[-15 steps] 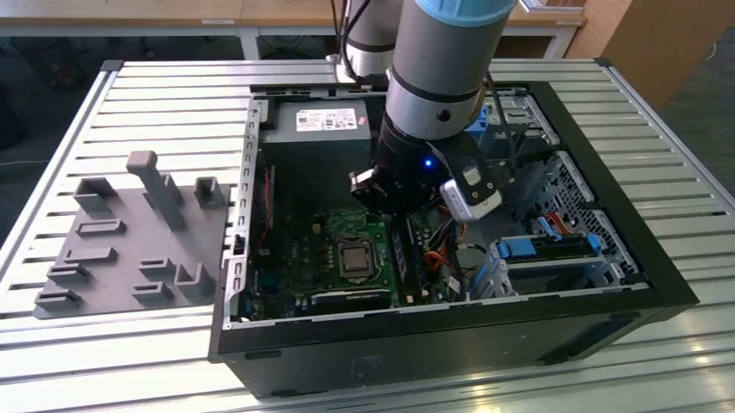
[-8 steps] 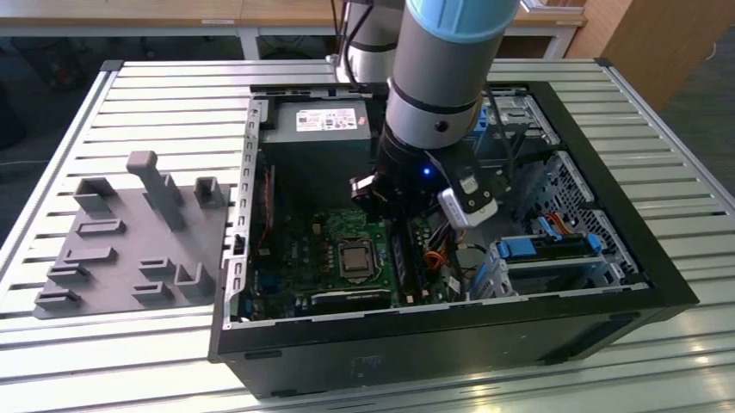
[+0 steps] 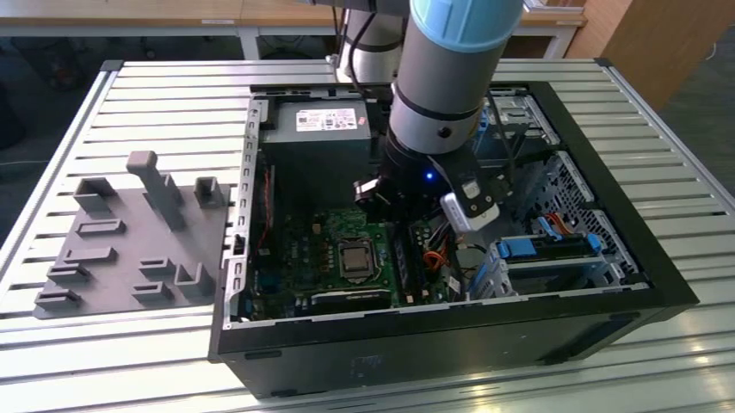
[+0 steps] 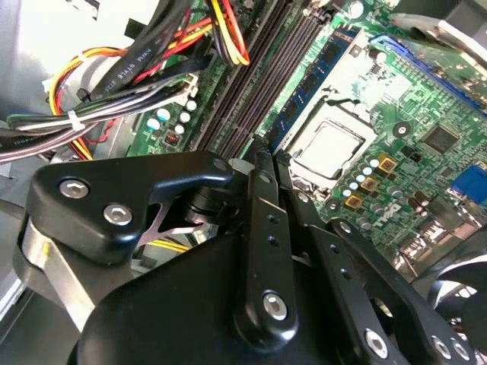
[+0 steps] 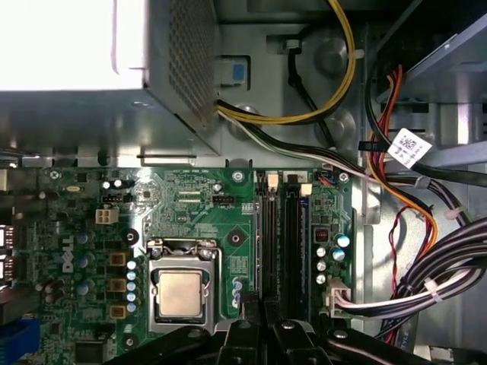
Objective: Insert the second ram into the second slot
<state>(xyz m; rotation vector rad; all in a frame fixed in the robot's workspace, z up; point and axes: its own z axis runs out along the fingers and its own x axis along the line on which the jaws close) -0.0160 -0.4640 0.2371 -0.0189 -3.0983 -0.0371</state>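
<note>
Open PC case (image 3: 597,284) sits on the slatted metal bench (image 3: 161,95), arm reaching down inside it. Pincer (image 4: 262,156) hangs low over the motherboard (image 5: 190,220), right above the RAM slots (image 5: 289,236) beside the CPU socket (image 5: 180,293).

In the second wrist view the black fingers (image 4: 259,220) are pressed together in a narrow stack, tips just over the near end of the slot bank. Cannot tell if anything thin is pinched between them; no visible gap.

The second ram (image 4: 316,80), blue with dark chips, stands edge-up in the slot nearest the CPU socket in the second wrist view, running away from the pincer tips. Whether it is fully seated, cannot tell. The dark slots beside it, towards the cable side, look vacant.

In the first wrist view the long dark slots run from the board's top edge down to the pincer body (image 5: 266,342); the stick is hard to pick out there.

Cable bundle (image 5: 426,281) in yellow, red, orange and black lies just beside the slots. Power supply (image 3: 316,125) sits at the far end of the case in the exterior view. Grey fixture plate (image 3: 126,249) with upright pegs lies on the bench at the exterior view's left, close beside the case.
</note>
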